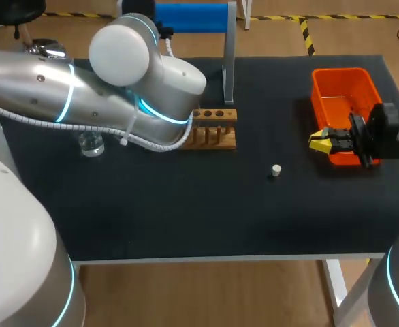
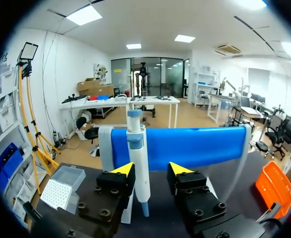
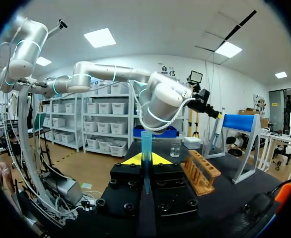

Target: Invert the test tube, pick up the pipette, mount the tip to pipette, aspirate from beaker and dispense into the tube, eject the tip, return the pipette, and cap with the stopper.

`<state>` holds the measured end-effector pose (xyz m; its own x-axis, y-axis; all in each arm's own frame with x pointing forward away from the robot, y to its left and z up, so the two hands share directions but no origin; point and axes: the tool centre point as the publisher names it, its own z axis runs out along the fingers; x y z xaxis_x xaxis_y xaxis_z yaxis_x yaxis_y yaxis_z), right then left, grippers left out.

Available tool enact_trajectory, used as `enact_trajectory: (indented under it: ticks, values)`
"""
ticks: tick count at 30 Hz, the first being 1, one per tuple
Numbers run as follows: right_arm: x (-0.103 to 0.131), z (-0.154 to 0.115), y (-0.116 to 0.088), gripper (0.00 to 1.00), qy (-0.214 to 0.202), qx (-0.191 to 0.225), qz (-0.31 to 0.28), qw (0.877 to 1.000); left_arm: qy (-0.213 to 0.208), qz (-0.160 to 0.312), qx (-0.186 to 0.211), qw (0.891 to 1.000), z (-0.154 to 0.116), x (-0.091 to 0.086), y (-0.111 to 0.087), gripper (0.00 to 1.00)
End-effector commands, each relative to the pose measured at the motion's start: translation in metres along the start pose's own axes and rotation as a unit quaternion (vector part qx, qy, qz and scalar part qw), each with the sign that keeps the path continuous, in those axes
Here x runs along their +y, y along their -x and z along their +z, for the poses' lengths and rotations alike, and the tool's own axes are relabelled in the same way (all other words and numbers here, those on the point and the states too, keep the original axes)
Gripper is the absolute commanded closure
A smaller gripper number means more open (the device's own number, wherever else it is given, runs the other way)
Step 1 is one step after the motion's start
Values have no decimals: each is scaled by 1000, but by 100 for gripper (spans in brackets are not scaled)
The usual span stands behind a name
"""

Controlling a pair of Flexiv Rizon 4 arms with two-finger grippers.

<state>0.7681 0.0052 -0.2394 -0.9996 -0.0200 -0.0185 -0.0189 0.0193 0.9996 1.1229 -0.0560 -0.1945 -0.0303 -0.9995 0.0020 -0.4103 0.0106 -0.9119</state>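
L pincer (image 2: pixel 152 169) open, pipette (image 2: pixel 137 158) nearer one finger: your grasp may skew it. R pincer (image 3: pixel 145 159) clamps tube (image 3: pixel 146 146); may slip.

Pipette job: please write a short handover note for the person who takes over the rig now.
Left gripper: open, one finger on each side of the pipette, which hangs on the blue stand; not gripped.
Right gripper: shut on the test tube, beside the orange bin.
Rack looks empty; stopper lies on the table; beaker under the left arm; tip box beside the stand.
Done: tube out of rack; whether inverted, cannot tell. Left: grip pipette, mount tip, aspirate, dispense, eject, return, cap.
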Motion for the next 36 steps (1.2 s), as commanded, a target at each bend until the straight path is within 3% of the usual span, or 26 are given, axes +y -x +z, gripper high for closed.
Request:
enact_trajectory:
  ticks: [1, 4, 5, 6, 11, 22, 29, 32, 36]
  values:
    - [0, -1, -1, 100, 0, 0, 0, 1000, -3, 0, 2, 1000, 6, 1, 2, 58]
    - [0, -1, -1, 100, 0, 0, 0, 1000, -3, 1, 1, 1000, 8, 0, 3, 53]
    - [0, -1, -1, 100, 0, 0, 0, 1000, -4, 1, 2, 1000, 9, 0, 4, 41]
    - [0, -1, -1, 100, 0, 0, 0, 1000, -4, 1, 2, 1000, 9, 0, 4, 38]
    - [0, -1, -1, 100, 0, 0, 0, 1000, -6, 3, 3, 1000, 12, -2, 5, 31]
    - [0, -1, -1, 100, 0, 0, 0, 1000, -12, 3, 4, 1000, 17, -6, 8, 51]
    - [0, -1, -1, 100, 0, 0, 0, 1000, -12, 3, 4, 1000, 22, -5, 9, 50]
    - [0, -1, -1, 100, 0, 0, 0, 1000, -11, 2, 4, 1000, 24, -5, 10, 43]
    - [0, -1, -1, 100, 0, 0, 0, 1000, -11, 1, 4, 1000, 28, -5, 10, 45]
